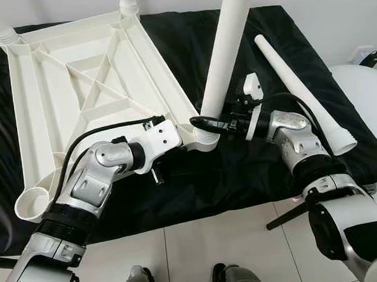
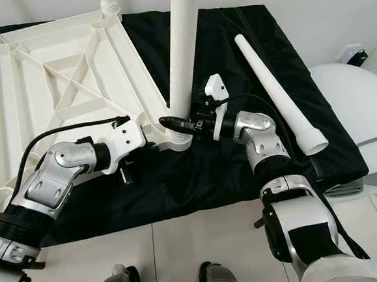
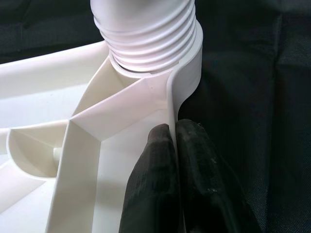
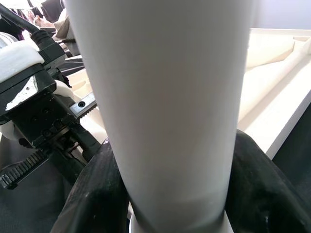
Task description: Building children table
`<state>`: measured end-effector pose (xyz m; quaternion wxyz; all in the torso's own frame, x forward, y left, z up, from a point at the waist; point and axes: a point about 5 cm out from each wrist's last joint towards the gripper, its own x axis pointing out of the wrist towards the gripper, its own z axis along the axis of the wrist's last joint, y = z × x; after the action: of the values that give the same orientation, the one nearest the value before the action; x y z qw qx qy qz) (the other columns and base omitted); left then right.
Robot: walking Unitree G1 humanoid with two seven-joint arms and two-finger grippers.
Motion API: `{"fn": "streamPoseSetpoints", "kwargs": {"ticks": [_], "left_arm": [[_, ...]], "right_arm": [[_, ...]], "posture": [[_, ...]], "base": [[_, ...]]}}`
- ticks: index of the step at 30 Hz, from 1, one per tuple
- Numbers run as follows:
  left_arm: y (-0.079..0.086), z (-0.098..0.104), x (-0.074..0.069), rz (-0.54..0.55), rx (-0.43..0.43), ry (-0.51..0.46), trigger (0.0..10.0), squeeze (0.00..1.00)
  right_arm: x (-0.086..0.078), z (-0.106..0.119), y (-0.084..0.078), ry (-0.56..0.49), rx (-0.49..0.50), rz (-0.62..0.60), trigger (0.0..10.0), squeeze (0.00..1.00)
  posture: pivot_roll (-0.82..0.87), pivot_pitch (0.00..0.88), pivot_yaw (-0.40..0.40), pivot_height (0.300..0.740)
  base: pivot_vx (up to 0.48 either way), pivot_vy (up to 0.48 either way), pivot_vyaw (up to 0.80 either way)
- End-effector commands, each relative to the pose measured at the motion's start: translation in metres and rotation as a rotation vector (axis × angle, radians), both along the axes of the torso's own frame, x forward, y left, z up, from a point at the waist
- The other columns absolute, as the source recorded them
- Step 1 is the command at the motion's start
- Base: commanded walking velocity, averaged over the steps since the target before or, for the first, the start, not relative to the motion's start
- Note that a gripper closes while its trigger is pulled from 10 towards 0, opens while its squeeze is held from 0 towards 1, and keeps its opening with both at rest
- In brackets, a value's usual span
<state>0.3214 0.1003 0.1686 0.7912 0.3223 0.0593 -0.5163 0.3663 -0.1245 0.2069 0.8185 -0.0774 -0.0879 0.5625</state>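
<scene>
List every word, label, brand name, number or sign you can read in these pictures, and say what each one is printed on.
"Bo": the start of some grey lettering on the white appliance at the right edge of the right eye view; the rest is cut off by the frame.
No readable writing shows on the white table top, the table legs or the black cloth.

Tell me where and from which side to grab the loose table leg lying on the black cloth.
Grip the loose leg around its smooth mid-shaft, probably coming from above with the right tool once it lets go of the upright leg. It lies flat on the black cloth, tapered, its wide ribbed end nearest the robot; leave that end free for the socket.
</scene>
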Motion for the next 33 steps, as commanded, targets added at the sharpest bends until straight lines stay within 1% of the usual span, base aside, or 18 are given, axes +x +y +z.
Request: {"fn": "streamPoseSetpoints", "kwargs": {"ticks": [1,10,14,18,19,21,22,23,24,26,27,29,30,31,32,33], "left_arm": [[0.010,-0.045,-0.011,0.038,0.090,0.168,10.0,0.00],[0.009,-0.046,-0.013,0.034,0.090,0.172,10.0,0.00],[0.009,-0.046,-0.013,0.036,0.091,0.174,10.0,0.00],[0.009,-0.046,-0.013,0.036,0.090,0.174,10.0,0.00],[0.010,-0.046,-0.013,0.036,0.090,0.175,10.0,0.00],[0.009,-0.046,-0.013,0.036,0.091,0.174,10.0,0.00],[0.009,-0.046,-0.013,0.036,0.091,0.174,10.0,0.00],[0.010,-0.046,-0.013,0.036,0.091,0.173,10.0,0.00],[0.010,-0.046,-0.013,0.036,0.091,0.173,10.0,0.00],[0.010,-0.046,-0.012,0.040,0.091,0.173,10.0,0.00],[0.011,-0.046,-0.012,0.042,0.091,0.173,10.0,0.00],[0.011,-0.046,-0.012,0.043,0.091,0.173,10.0,0.00],[0.012,-0.046,-0.012,0.044,0.091,0.173,10.0,0.00],[0.012,-0.046,-0.012,0.044,0.091,0.173,10.0,0.00],[0.012,-0.046,-0.012,0.046,0.090,0.173,10.0,0.00],[0.012,-0.046,-0.012,0.046,0.090,0.173,10.0,0.00]], "right_arm": [[-0.003,0.002,0.001,-0.007,0.047,0.035,0.0,0.00],[-0.007,0.000,0.005,-0.034,0.099,-0.028,0.0,0.00],[-0.011,-0.003,0.013,-0.044,0.124,-0.124,0.0,0.00],[-0.012,-0.003,0.014,-0.046,0.128,-0.139,0.0,0.00],[-0.014,-0.002,0.016,-0.055,0.137,-0.155,0.0,0.00],[-0.015,0.001,0.017,-0.049,0.164,-0.224,0.0,0.00],[-0.015,0.001,0.017,-0.049,0.164,-0.224,0.0,0.00],[-0.015,0.002,0.016,-0.041,0.180,-0.270,0.0,0.00],[-0.015,0.002,0.016,-0.041,0.180,-0.270,0.0,0.00],[-0.015,0.003,0.014,-0.026,0.206,-0.374,0.0,0.00],[-0.016,0.004,0.014,-0.026,0.208,-0.404,0.0,0.00],[-0.017,0.004,0.014,-0.027,0.208,-0.420,0.0,0.00],[-0.018,0.004,0.014,-0.028,0.217,-0.458,0.0,0.00],[-0.018,0.004,0.014,-0.028,0.217,-0.458,0.0,0.00],[-0.020,0.002,0.015,-0.023,0.227,-0.502,0.0,0.00],[-0.020,0.002,0.015,-0.023,0.227,-0.502,0.0,0.00]], "posture": [[0.08,0.181,-0.012,0.740],[0.08,0.184,-0.016,0.740],[0.07,0.187,-0.019,0.740],[0.07,0.187,-0.019,0.740],[0.07,0.190,-0.020,0.740],[0.07,0.192,-0.022,0.740],[0.07,0.192,-0.022,0.740],[0.07,0.195,-0.024,0.740],[0.07,0.195,-0.024,0.740],[0.07,0.197,-0.028,0.740],[0.07,0.197,-0.028,0.740],[0.07,0.197,-0.028,0.740],[0.07,0.202,-0.030,0.740],[0.07,0.202,-0.030,0.740],[0.07,0.203,-0.030,0.740],[0.07,0.203,-0.030,0.740]], "base": [[0.000,0.000,0.00],[0.000,0.000,0.00],[0.000,0.000,0.00],[0.000,0.000,0.00],[0.000,0.000,0.00],[0.000,0.000,0.00],[0.000,0.000,0.00],[0.000,0.000,0.00],[0.000,0.000,0.00],[0.000,0.000,0.00],[0.000,0.000,0.00],[0.000,0.000,0.00],[0.000,0.000,0.00],[0.000,0.000,0.00],[0.000,0.000,0.00],[0.000,0.000,0.00]]}}
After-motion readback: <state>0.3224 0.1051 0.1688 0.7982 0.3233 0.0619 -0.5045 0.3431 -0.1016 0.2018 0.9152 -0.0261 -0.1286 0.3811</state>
